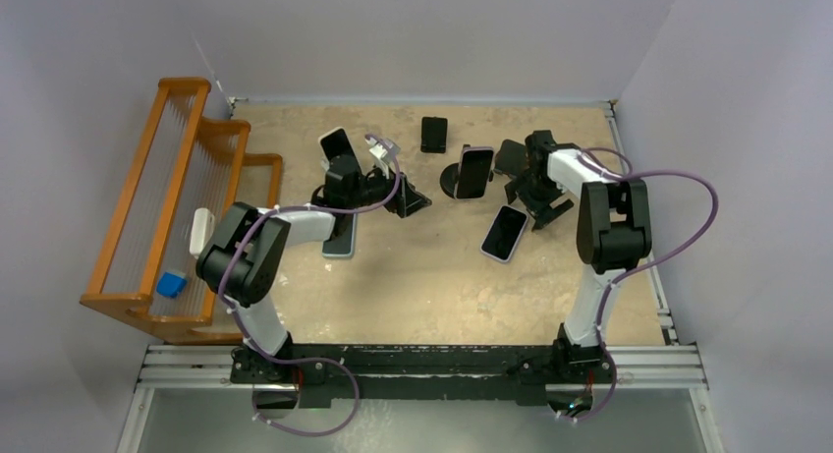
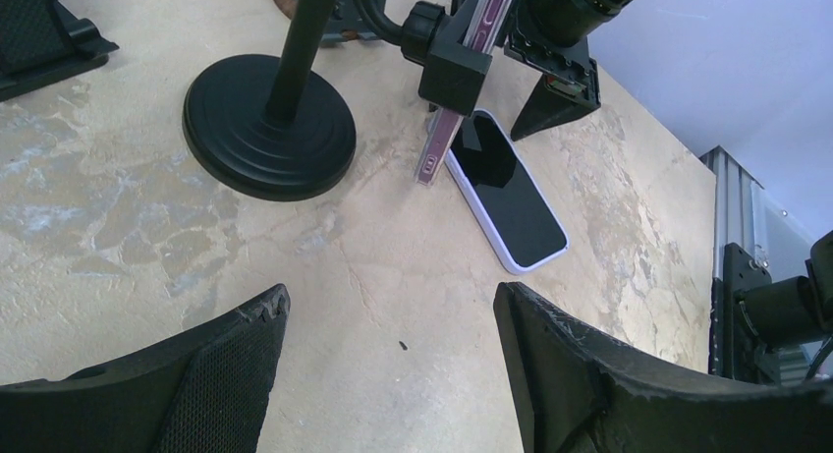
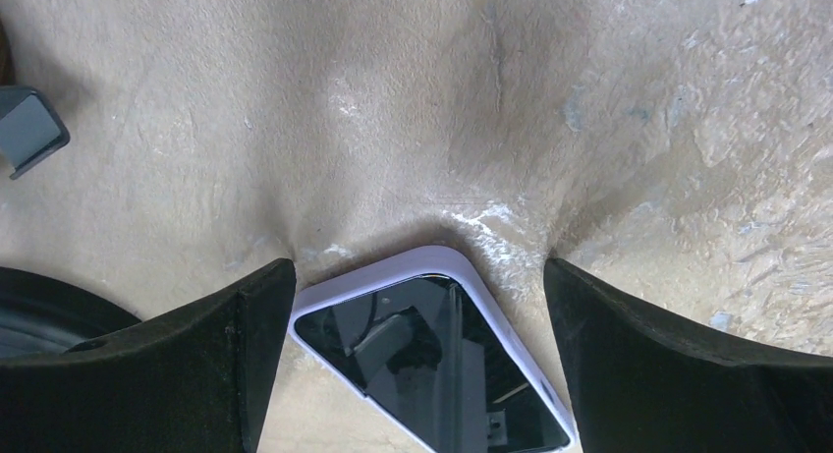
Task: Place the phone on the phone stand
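The right gripper [image 3: 420, 276] is straddling the flat lilac-cased phone's [image 3: 432, 365] corner, wide open, holding nothing. Pinching only that corner is risking a slip.

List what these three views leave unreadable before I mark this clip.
Top view: the left arm covers much of a flat phone beneath it.
Right wrist: the lilac-cased phone runs off the bottom edge.
Left wrist: the clamped phone shows edge-on, its top cut by the frame.
Top view: the blue item in the wooden rack is too small to identify.
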Motion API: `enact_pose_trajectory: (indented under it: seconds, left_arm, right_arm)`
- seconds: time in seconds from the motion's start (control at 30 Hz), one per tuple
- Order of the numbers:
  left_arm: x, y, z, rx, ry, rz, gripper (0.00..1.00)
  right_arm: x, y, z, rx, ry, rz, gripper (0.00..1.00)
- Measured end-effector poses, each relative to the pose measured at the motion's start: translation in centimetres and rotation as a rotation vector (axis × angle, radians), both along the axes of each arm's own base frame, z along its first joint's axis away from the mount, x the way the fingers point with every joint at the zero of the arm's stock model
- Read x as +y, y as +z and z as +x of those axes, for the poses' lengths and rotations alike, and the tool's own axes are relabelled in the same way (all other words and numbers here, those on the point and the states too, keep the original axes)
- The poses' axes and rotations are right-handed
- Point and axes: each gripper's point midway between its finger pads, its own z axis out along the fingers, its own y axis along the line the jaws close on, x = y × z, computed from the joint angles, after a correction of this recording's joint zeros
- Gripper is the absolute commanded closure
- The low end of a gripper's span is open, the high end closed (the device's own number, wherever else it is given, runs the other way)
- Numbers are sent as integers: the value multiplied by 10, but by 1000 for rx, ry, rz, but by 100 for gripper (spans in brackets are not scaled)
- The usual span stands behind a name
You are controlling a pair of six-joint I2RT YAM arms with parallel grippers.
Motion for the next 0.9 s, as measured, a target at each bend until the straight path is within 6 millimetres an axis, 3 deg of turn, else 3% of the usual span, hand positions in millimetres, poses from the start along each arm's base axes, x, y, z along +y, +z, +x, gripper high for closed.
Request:
enact_pose_trajectory:
  seconds: [0.13,0.33,0.47,0.6,0.9]
  left_arm:
    - [0,-5,-1,11,-3,4,25]
    - [1,-18,-3,39,-3,16,25]
    - [3,-32,-10,74,-6,28,25]
    - [6,-49,-23,126,-17,41,25]
    - [1,-80,-68,248,-71,63,25]
  right_arm:
    - [0,-1,-2,6,14,-9,10]
    - [6,-3,-6,24,53,-17,32]
    - [16,-3,-7,23,80,-12,54]
    - [40,-3,-10,22,124,43,55]
    - [122,0,-24,16,205,249,55]
